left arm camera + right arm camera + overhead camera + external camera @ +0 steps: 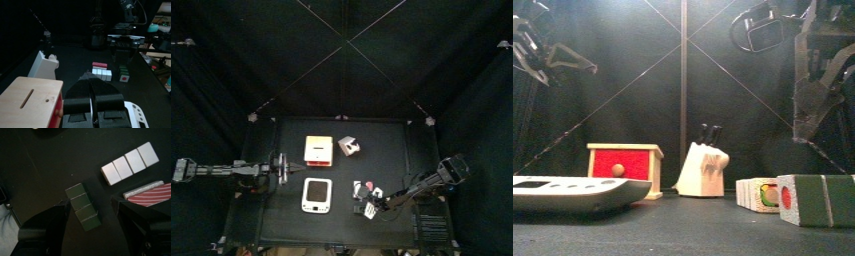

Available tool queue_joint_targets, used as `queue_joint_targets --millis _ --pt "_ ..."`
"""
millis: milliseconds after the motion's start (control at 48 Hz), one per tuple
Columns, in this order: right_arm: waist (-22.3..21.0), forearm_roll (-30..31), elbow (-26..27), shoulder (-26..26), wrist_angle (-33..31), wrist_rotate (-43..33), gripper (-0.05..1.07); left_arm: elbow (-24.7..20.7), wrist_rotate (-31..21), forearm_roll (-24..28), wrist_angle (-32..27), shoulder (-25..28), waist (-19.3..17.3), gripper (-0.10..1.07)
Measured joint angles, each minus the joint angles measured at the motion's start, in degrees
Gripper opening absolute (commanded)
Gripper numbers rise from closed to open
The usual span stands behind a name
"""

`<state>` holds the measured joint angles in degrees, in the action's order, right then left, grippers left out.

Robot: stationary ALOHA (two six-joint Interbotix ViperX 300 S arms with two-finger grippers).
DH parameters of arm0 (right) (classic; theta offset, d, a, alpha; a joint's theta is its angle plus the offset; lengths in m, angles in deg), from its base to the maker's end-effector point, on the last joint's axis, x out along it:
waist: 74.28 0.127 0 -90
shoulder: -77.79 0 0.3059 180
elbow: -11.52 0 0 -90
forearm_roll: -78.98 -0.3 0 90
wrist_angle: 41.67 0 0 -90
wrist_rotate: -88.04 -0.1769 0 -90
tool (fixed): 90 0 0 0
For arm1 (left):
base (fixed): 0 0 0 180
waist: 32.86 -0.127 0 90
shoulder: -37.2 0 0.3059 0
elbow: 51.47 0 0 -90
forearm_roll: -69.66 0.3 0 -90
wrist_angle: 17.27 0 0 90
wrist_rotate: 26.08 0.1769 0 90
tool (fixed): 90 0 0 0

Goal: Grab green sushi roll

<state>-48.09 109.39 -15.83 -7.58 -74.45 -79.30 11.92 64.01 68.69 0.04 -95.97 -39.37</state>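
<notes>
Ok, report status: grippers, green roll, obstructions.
Right gripper open, above green sushi roll, not gripping. Left gripper shut, resting by the red box. White roll alongside, apart.

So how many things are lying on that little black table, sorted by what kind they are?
Toy sushi pieces: 3 (green sushi roll, white roll, red-striped piece)
Red-fronted wooden box: 1
White knife block: 1
White tabletop device: 1
Total: 6
</notes>
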Motion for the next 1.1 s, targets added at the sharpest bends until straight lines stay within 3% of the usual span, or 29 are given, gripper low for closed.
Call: queue_joint_targets --millis 521,1104 --pt "2.9 0.0 0.4 6.1 2.7 0.2 0.95 0.0 0.0 0.0 -0.1 -0.1 -0.1 -0.01" --pt "3.1 0.5 0.6 10.9 3.3 0.4 0.95 0.0 0.0 0.0 0.0 -0.1 -0.1 -0.01"
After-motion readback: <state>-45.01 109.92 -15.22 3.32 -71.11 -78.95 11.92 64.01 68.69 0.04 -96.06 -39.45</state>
